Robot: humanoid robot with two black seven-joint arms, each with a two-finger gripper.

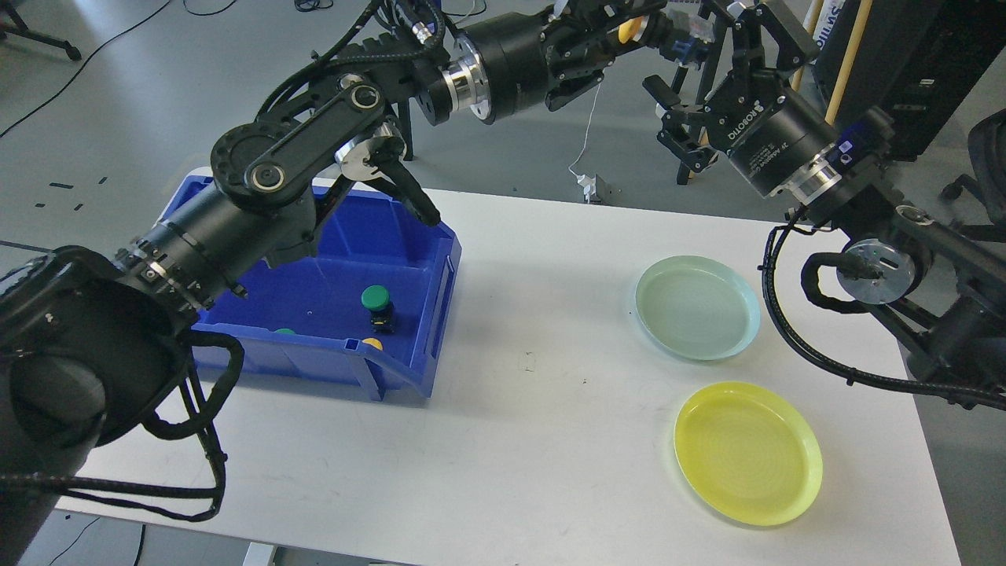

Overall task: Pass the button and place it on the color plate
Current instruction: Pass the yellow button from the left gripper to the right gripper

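Observation:
My left gripper is raised high above the table's far edge and is shut on a yellow-capped button with a blue base. My right gripper is open, its fingers spread, just right of and below the held button, not touching it. A green plate and a yellow plate lie on the white table at the right. A blue bin at the left holds a green-capped button and parts of other green and yellow buttons.
The white table ends just right of the plates. Chair legs, a wooden pole and a dark cabinet stand on the floor behind the far edge. My left arm spans over the bin.

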